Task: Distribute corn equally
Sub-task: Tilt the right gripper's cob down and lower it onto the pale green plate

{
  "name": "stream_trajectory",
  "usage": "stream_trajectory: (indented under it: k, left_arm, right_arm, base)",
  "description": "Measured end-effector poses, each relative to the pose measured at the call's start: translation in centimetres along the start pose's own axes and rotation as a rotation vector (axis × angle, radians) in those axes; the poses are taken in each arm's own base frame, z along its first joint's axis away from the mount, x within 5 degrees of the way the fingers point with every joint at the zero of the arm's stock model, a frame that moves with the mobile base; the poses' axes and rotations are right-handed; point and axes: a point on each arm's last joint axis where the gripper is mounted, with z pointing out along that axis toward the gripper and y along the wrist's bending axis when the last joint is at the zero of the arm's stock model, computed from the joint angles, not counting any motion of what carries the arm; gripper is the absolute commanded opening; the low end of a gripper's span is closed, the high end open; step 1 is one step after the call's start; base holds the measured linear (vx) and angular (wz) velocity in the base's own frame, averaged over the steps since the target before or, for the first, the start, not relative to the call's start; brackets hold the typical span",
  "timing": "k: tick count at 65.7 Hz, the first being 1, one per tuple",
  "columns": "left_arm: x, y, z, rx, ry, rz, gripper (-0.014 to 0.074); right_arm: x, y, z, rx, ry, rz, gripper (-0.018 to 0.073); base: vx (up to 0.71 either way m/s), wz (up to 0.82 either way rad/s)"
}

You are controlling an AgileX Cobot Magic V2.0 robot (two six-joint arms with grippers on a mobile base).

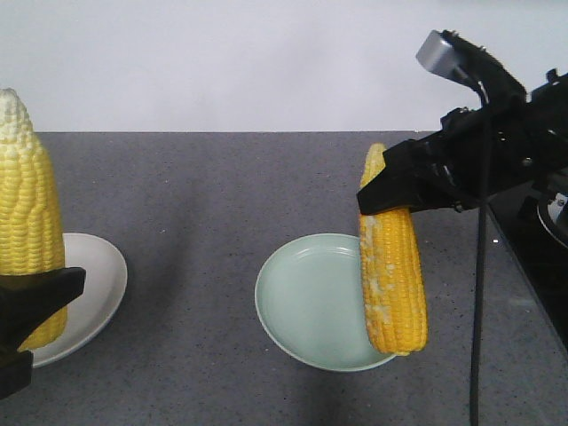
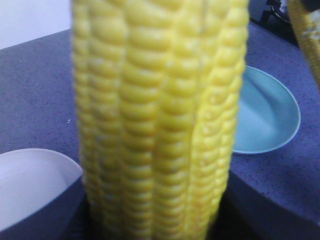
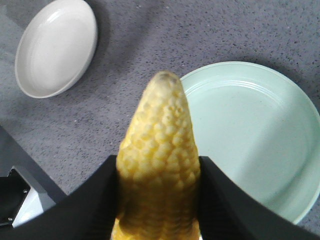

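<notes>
Surface: grey speckled tabletop (image 1: pixel 204 266) with a plain pale wall (image 1: pixel 222 62) behind it; we see no other furniture.
Corn count: we count two cobs, one per arm.
Plate count: we count two plates, one white, one pale green.
Left cob (image 1: pixel 27 222): upright at the 9 o'clock edge of the front view, pale tip up, its lower end in front of the white plate (image 1: pixel 93 284).
Left gripper (image 1: pixel 27 306): black fingers pressed against the lower part of the left cob; in the left wrist view the cob (image 2: pixel 160 120) fills the frame between the dark jaws.
Right cob (image 1: pixel 390 266): hangs near-vertical, narrow end up, whitish kernel patches on its lower half; it overlaps the 3 o'clock rim of the green plate (image 1: pixel 311 302). We cannot tell whether its bottom end touches the plate.
Right gripper (image 1: pixel 390 193): pinching the right cob near its upper end; in the right wrist view black fingers (image 3: pixel 95 200) flank the cob (image 3: pixel 160 165) on both sides.
Plate relation: white plate at 9 o'clock of the green plate, well apart.
</notes>
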Motion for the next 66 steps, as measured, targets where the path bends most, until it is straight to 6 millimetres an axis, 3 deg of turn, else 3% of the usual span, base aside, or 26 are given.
stream_trajectory:
  k: [20, 51, 66]
  left_arm:
    - [0.0, 0.0, 0.0, 0.0, 0.0, 0.0, 0.0286]
    - [0.0, 0.0, 0.0, 0.0, 0.0, 0.0, 0.0286]
    - [0.0, 0.0, 0.0, 0.0, 0.0, 0.0, 0.0286]
  right_arm:
    - [-2.1, -3.7, 5.4, -0.008, 0.132, 0.162, 0.0244]
    - [-2.9, -8.2, 12.3, -0.025, 0.269, 0.314, 0.0248]
    - [-2.4, -9.4, 14.1, -0.023, 0.312, 0.356, 0.0356]
  base:
    - [0.0, 0.0]
    - [0.0, 0.0]
    - [0.0, 0.0]
